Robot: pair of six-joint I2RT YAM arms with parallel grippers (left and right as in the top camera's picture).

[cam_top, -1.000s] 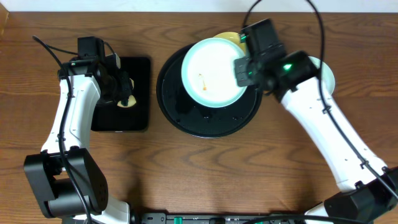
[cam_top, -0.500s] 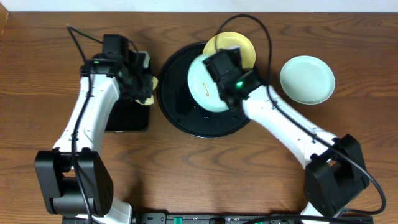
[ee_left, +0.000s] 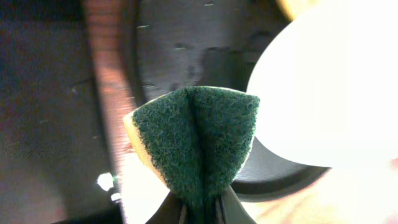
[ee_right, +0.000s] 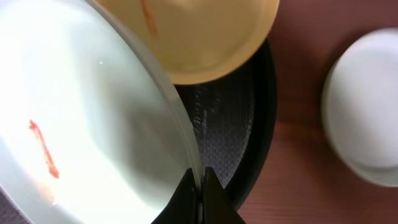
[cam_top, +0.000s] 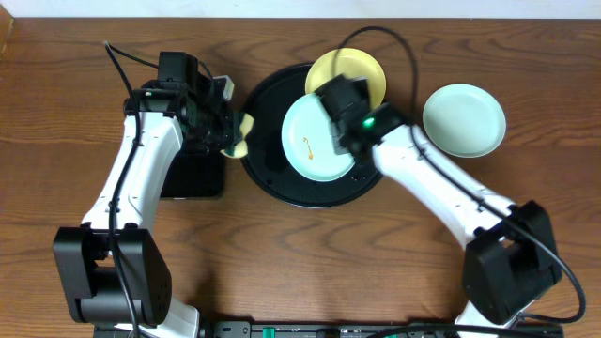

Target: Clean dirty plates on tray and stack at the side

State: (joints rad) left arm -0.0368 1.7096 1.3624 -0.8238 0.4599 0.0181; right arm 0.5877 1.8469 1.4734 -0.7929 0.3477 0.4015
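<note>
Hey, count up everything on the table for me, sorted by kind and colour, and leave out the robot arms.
Pale mint-green round plates: 2
Pale yellow round plate: 1
Large round glossy black tray: 1
Smaller rectangular black tray: 1
Yellow sponge with green scouring pad: 1
Total: 6

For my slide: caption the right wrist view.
Right end effector pinches smeared mint plate over black tray; yellow plate beyond.

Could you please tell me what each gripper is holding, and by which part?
The left gripper pinches a folded sponge at its narrow end. The right gripper grips the smeared green plate by its rim.
</note>
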